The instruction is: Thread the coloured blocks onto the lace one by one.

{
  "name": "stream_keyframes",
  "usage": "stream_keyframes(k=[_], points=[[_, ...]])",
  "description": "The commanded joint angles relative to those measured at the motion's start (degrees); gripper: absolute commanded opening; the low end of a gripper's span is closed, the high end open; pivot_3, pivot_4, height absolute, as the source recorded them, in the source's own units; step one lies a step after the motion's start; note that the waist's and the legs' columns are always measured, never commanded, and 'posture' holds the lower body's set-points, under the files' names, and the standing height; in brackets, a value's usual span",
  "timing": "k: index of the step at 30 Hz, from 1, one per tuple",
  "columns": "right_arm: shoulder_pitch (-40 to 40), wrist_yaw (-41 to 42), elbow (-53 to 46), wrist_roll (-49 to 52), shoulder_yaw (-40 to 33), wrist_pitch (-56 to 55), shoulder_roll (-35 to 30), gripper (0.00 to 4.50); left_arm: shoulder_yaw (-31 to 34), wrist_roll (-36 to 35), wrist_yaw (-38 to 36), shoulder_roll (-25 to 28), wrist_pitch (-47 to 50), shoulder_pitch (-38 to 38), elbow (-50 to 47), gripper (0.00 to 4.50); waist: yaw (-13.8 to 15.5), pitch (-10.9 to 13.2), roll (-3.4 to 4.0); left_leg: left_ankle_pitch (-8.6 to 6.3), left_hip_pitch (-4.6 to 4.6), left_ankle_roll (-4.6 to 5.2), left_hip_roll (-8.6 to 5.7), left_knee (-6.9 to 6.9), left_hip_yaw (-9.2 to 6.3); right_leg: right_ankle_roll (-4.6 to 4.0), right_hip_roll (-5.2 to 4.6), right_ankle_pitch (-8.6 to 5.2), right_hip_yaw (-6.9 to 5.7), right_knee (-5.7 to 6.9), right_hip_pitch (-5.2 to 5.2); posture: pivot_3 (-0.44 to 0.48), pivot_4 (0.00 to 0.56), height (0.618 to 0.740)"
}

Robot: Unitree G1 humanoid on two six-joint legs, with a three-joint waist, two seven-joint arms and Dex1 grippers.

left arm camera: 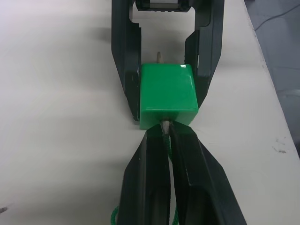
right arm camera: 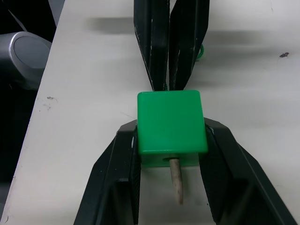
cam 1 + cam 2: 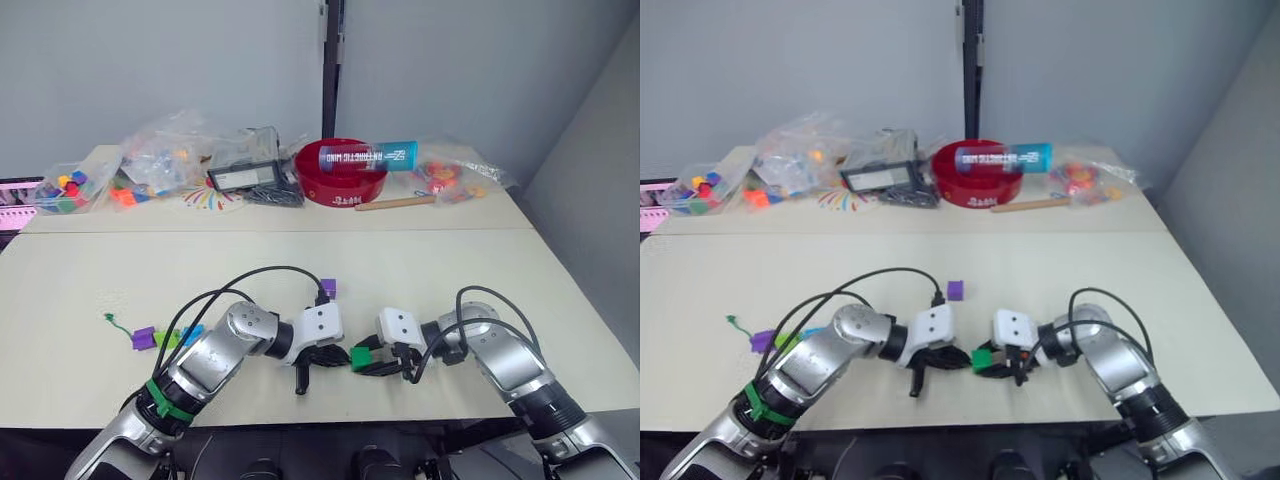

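A green block (image 3: 360,357) is held between my two grippers near the table's front edge. My right gripper (image 2: 169,127) is shut on its two sides. The lace's stiff pale tip (image 2: 176,180) passes through the block's hole and sticks out on the right gripper's side. My left gripper (image 1: 165,133) is shut on the lace (image 1: 115,215) just where it enters the block. Further left along the lace lie a purple block (image 3: 143,338), a lime green one (image 3: 165,340) and a light blue one (image 3: 190,333). The lace's knotted end (image 3: 110,318) rests beyond them. A loose purple block (image 3: 328,288) sits behind the left gripper.
At the back of the table stand a red bowl (image 3: 340,182) with a bottle (image 3: 366,156) across it, a black box (image 3: 245,176), a wooden stick (image 3: 395,203) and plastic bags of toy pieces (image 3: 165,155). The table's front edge (image 3: 330,415) is close below both grippers.
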Motion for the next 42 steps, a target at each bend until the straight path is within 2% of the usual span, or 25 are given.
stream_keyframes(k=[1,8,10,15,27,34,42], points=[[0.69,-1.06,0.23,-1.1,2.71,0.54,1.67,1.19,0.72,-2.7,0.12,-3.28,-1.68,1.39,-0.49,0.72,-0.1,0.0,0.0,0.0,0.11,0.0,0.0,0.0,0.01,0.21,0.0,-0.12,0.01,-0.05,0.15,0.0,0.15,0.74],[1.03,-1.26,1.73,-1.56,2.25,0.2,1.43,1.19,8.25,-6.56,-3.02,0.85,-2.39,3.53,-5.18,2.95,-0.89,0.01,-0.01,-0.03,0.15,0.04,0.05,-0.09,0.0,0.08,0.04,-0.05,0.03,0.03,0.08,0.0,0.15,0.74],[0.85,-1.31,2.43,-1.6,2.13,0.16,1.48,1.19,10.31,-8.03,-4.18,2.57,-2.99,4.35,-5.47,2.95,-1.41,0.0,0.0,-0.03,0.15,0.05,0.08,-0.14,0.0,-0.16,0.06,0.07,0.03,0.06,0.05,0.0,0.15,0.74],[0.64,-1.45,3.42,-1.52,1.67,0.26,1.19,1.19,11.64,-7.83,-6.12,6.37,-6.74,5.97,-3.24,2.95,-1.58,0.01,-0.01,-0.03,0.23,0.05,0.07,-0.21,0.0,-0.02,0.05,-0.04,0.03,0.05,0.06,0.0,0.15,0.74],[1.86,-1.55,1.49,-0.11,-0.31,2.41,-1.19,1.19,8.02,-1.63,-6.2,3.66,-20.4,5.94,8.61,2.95,-1.11,0.02,-0.03,-0.04,0.06,0.05,0.04,-0.2,0.0,-0.07,0.02,0.0,0.01,-0.02,-0.03,0.0,0.15,0.74],[2.45,-2.22,0.82,0.38,-0.49,3.07,-1.84,1.19,8.33,-1.04,-6.7,3.34,-22.36,6.08,10.29,2.95,-0.19,0.02,-0.03,-0.04,-0.34,0.05,0.02,-0.07,0.02,-0.17,-0.01,0.11,0.02,0.01,-0.4,0.0,0.15,0.74],[2.59,-3.01,0.33,0.57,-0.32,3.4,-1.67,1.19,8.37,-1.86,-7.47,2.88,-22.71,6.5,10.09,0.5,-0.21,0.02,-0.03,-0.04,-0.34,0.05,0.03,-0.07,0.02,-0.17,0.0,0.1,0.02,0.02,-0.41,0.0,0.15,0.74]])
